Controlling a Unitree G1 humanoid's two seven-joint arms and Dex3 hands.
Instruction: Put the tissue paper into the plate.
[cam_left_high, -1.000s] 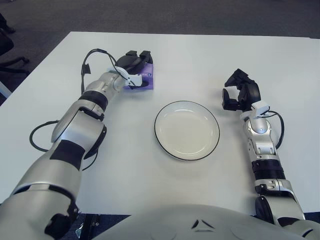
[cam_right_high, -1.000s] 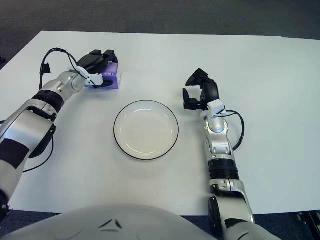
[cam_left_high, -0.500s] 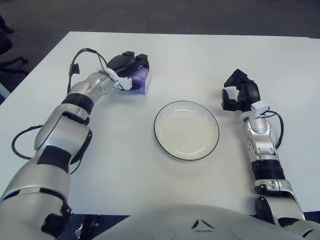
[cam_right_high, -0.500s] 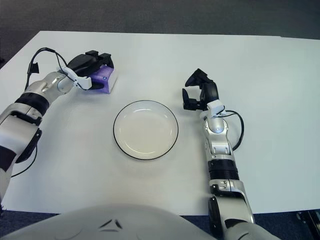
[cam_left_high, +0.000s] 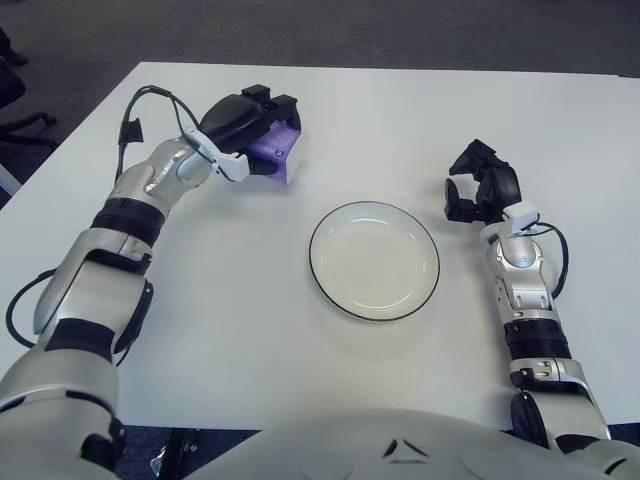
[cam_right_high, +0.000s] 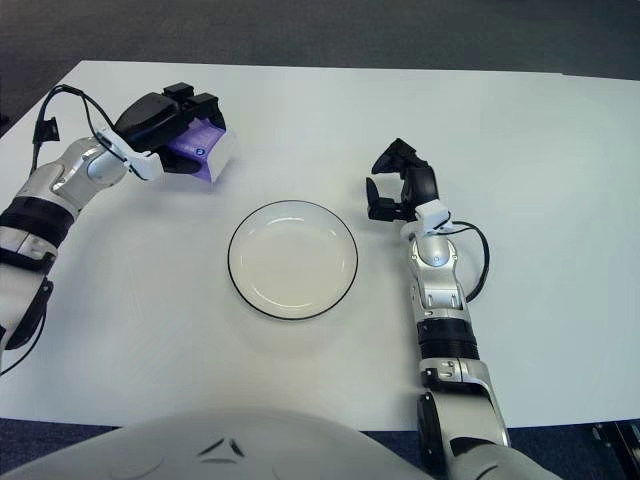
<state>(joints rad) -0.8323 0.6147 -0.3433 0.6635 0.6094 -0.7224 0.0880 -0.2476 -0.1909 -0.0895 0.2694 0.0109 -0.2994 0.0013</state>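
Note:
A purple tissue packet (cam_left_high: 274, 150) is held in my left hand (cam_left_high: 248, 122), whose black fingers are curled over its top. The packet is tilted and lifted off the white table, up and to the left of the plate. It also shows in the right eye view (cam_right_high: 200, 150). The white plate (cam_left_high: 373, 260) with a dark rim lies empty in the middle of the table. My right hand (cam_left_high: 478, 190) rests on the table to the right of the plate, fingers curled, holding nothing.
The white table (cam_left_high: 330, 110) fills the view; its far edge and left edge border dark carpet. A black cable (cam_left_high: 150, 100) loops off my left wrist. A chair base (cam_left_high: 20, 120) stands on the floor at far left.
My left hand has lifted the purple packet off the table and drawn it up and to the left, tilting it. The right hand and plate have not moved.

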